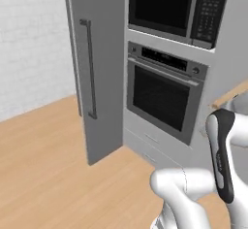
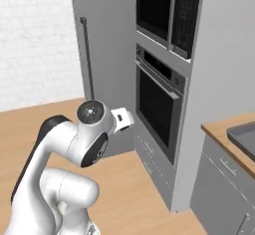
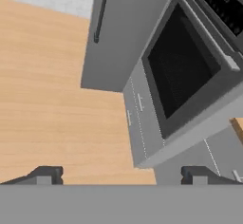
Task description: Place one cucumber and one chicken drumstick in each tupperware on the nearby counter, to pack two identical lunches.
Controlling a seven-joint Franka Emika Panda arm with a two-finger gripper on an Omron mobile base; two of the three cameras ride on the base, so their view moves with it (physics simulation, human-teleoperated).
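**Arm folded before the oven tower, one tray at the far edge of the worktop**

The white arm (image 2: pixel 74 149) rises folded close above the base, its elbow joint high and its forearm (image 1: pixel 222 150) standing nearly upright at the right of the left base view. In the hand view the gripper (image 3: pixel 121 174) looks down and forward; its two dark fingertips (image 3: pixel 45 174) stand far apart at the bottom of the picture, so the jaws are spread open, with nothing between them but wooden floor (image 3: pixel 42 99) and the foot of the cabinet tower.

Ahead stands a tall grey cabinet door (image 1: pixel 97 68) with a long vertical bar handle (image 1: pixel 89 68). Beside it is a built-in oven (image 1: pixel 164 94) with a dark glass window, a microwave (image 1: pixel 177 7) above it, and two shallow drawers (image 1: pixel 150 145) below it.

The counter (image 2: pixel 224 129), a light-brown wooden top over pale grey cabinet fronts (image 2: pixel 219 189), begins just right of the oven tower in the right base view. On it, cut by the right edge of the picture, lies a corner of one grey tupperware (image 2: pixel 244 137) with a raised rim. It lies well apart from the open jaws, off to the arm's right. A sliver of the counter's edge also shows at the right margin of the hand view. What the tray contains cannot be told.
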